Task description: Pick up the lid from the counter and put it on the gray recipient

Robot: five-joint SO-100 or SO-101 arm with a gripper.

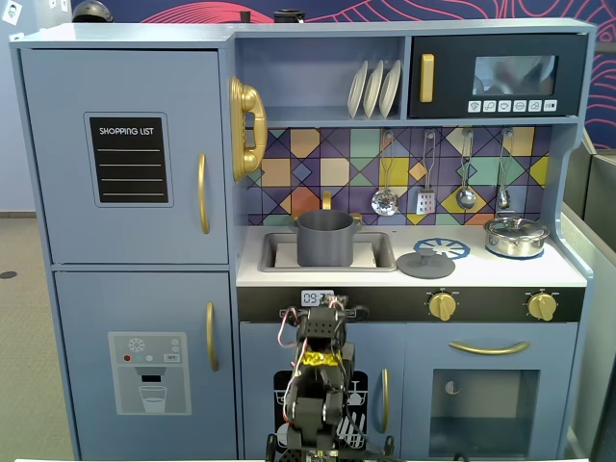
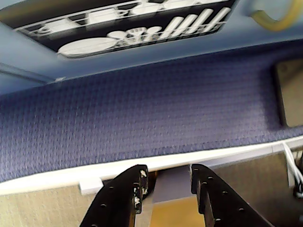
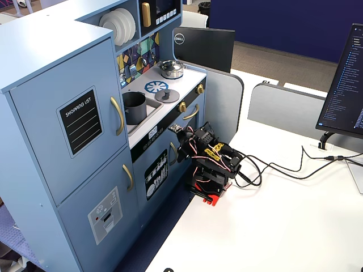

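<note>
Folded low before the toy kitchen (image 1: 125,241), the arm shows in a fixed view with its claw (image 1: 322,310) just under the counter edge; from there I cannot tell how wide it stands. Up on the counter the lid (image 1: 425,264) lies flat, to the right of the gray recipient (image 1: 324,239), which stands in the sink. Both sit above and well apart from the claw.

From the wrist view, the claw (image 2: 165,182) stands parted and empty, its two black fingers (image 2: 128,194) hanging over a white table edge and blue carpet (image 2: 142,118).

Seen from another fixed view, the claw (image 3: 182,148) faces the kitchen front, while the lid (image 3: 167,95) rests higher up, beside the gray recipient (image 3: 134,107).
</note>
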